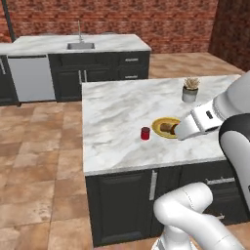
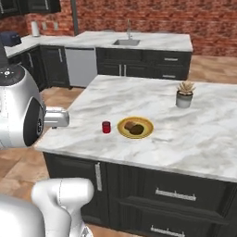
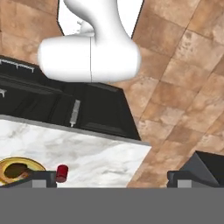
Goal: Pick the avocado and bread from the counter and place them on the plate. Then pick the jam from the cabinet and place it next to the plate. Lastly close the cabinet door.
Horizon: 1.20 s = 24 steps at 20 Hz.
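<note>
1. Nearest, the two-finger gripper (image 3: pixel 111 181) hangs with jaws spread wide, grasping nothing.
2. The small dark red cylindrical jam jar (image 2: pixel 106 127) stands on the white veined marble counter (image 2: pixel 185 134), just left of the yellow-rimmed round plate (image 2: pixel 147 130).
3. Likely rigid, smooth, breakable; take its sides mid-height.
4. The tan bread chunk (image 2: pixel 129 125) and dark oval avocado (image 2: pixel 136 130) lie on that plate.

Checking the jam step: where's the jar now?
The jar stands on the counter, just left of the plate in the right base view, apart from it, near the front edge.
</note>
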Motion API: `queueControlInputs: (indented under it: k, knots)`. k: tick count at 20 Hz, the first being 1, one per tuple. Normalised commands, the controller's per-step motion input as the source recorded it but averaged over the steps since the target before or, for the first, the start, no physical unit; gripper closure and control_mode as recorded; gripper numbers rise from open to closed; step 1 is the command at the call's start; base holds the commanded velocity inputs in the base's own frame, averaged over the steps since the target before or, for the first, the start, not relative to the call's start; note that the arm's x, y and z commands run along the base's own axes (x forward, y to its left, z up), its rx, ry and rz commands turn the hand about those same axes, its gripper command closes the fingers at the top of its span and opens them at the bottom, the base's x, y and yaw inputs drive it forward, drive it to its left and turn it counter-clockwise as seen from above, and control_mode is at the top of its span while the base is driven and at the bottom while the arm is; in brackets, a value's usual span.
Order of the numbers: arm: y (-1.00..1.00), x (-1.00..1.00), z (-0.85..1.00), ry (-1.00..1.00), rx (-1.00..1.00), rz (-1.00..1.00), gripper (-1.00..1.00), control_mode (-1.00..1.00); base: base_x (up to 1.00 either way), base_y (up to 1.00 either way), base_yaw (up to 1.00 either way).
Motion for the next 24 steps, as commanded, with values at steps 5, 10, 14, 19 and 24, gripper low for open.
queueControlInputs:
  k: [5, 10, 14, 19, 24]
  knots:
    - [0.0, 0.0, 0.0, 0.0, 0.0, 0.0, -1.0, 1.0, 0.0, 0.05, 0.45]
    - [0.0, 0.0, 0.0, 0.0, 0.0, 0.0, -1.0, 1.0, 0.0, 0.04, 0.44]
    - [0.0, 0.0, 0.0, 0.0, 0.0, 0.0, -1.0, 1.0, 0.0, 0.03, 0.41]
    - [0.0, 0.0, 0.0, 0.0, 0.0, 0.0, -1.0, 1.0, 0.11, 0.03, 0.4]
    - [0.0, 0.0, 0.0, 0.0, 0.0, 0.0, -1.0, 1.0, 0.11, 0.0, 0.4]
